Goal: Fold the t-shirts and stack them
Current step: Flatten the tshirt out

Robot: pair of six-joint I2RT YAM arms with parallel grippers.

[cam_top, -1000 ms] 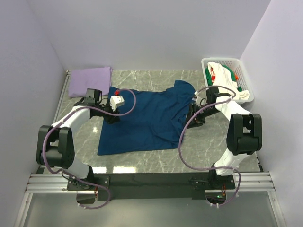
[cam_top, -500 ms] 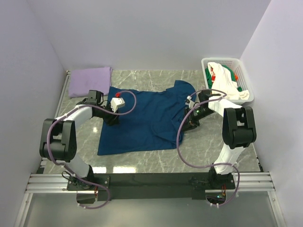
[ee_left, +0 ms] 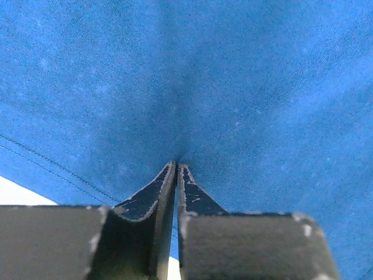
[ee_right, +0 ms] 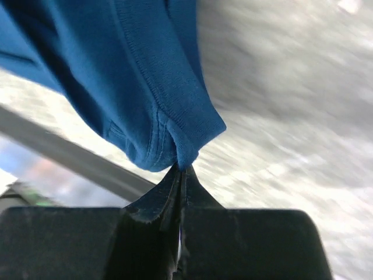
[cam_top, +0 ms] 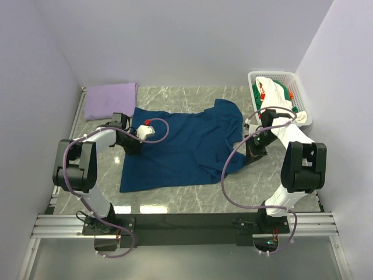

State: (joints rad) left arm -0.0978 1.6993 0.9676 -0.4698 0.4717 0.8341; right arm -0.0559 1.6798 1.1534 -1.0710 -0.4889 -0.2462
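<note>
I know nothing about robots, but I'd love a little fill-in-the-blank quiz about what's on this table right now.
The left gripper and right gripper are both ____ on the blue t-shirt.
The lavender t-shirt lies folded at the table's far ____ corner.
The white and green t-shirts are piled in a white ____.
Missing words: shut; left; basket.
</note>
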